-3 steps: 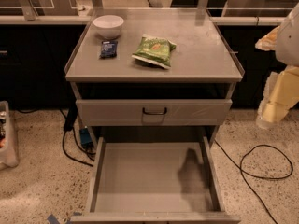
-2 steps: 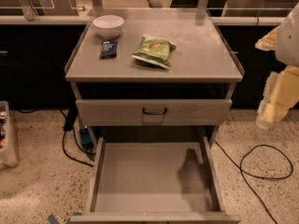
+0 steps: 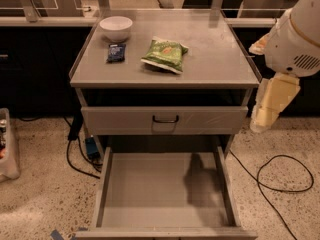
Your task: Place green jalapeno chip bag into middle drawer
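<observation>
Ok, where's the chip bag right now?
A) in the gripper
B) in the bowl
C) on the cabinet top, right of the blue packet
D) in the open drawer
C: the chip bag lies on the cabinet top, right of the blue packet; the drawer is bare, and the gripper hangs off the cabinet's right side.

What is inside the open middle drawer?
The middle drawer shows only bare floor and a shadow; its back edge is in view. The gripper hangs to its right.
</observation>
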